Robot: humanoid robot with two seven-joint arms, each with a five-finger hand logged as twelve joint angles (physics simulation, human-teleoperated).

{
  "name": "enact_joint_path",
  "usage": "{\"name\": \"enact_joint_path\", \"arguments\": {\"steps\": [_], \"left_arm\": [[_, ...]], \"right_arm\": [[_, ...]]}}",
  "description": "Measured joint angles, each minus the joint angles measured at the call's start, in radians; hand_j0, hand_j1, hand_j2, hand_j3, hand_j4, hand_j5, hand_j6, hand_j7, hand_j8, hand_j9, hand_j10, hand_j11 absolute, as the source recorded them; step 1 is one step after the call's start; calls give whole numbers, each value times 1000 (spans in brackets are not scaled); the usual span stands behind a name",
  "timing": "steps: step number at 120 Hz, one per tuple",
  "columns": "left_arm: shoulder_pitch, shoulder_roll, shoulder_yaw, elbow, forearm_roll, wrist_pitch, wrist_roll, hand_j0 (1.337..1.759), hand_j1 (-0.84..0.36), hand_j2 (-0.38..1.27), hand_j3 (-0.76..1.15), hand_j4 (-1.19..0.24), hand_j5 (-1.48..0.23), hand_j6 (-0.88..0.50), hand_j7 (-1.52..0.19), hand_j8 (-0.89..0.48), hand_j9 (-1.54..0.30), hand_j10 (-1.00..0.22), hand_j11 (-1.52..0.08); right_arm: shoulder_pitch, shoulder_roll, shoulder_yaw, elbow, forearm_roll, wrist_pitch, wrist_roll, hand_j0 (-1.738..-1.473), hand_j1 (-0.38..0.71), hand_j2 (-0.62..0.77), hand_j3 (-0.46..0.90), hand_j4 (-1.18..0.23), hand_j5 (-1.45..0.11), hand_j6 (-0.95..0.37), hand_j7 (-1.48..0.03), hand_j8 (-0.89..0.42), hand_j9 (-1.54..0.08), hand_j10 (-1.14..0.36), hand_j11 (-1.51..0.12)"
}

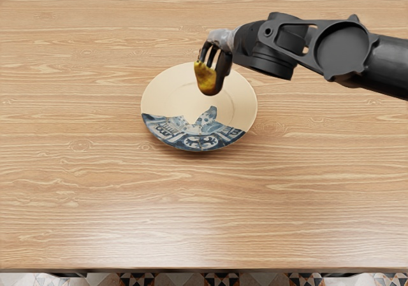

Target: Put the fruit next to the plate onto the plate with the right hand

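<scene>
A round cream plate [236, 111] with a blue patterned band along its near edge lies in the middle of the wooden table. My right hand [212, 62] reaches in from the right and hangs over the plate's far side, fingers curled down around a yellow-brown fruit [205, 78]. The fruit is held just above the plate's surface, over its far half. The left arm does not show.
The wooden table [95, 190] stretches wide on all sides of the plate. Its front edge runs along the bottom of the view, with patterned floor tiles [210, 278] below. My dark right forearm [338, 47] spans the upper right.
</scene>
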Motion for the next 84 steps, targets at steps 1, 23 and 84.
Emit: {"name": "enact_joint_path", "arguments": {"steps": [1, 23, 84], "left_arm": [[0, 0, 0, 0, 0, 0, 0, 1658, 337, 2, 0, -10, -13, -10, -13, -10, -13, -10, -13], [0, 0, 0, 0, 0, 0, 0, 1658, 337, 2, 0, -10, -13, -10, -13, -10, -13, -10, -13], [0, 0, 0, 0, 0, 0, 0, 1658, 337, 2, 0, -10, -13, -10, -13, -10, -13, -10, -13]], "right_arm": [[0, 2, 0, -3, 0, 1, 0, -1658, 355, 449, 0, -584, -1014, -471, -976, -483, -990, -742, -990], [-8, 46, 0, -65, 0, 16, 0, -1658, 351, 446, 0, -592, -1014, -477, -976, -486, -994, -740, -995], [-2, 91, 0, -99, -3, 16, 0, -1658, -235, 65, 0, -96, -161, -80, -155, -81, -158, -118, -158]]}}
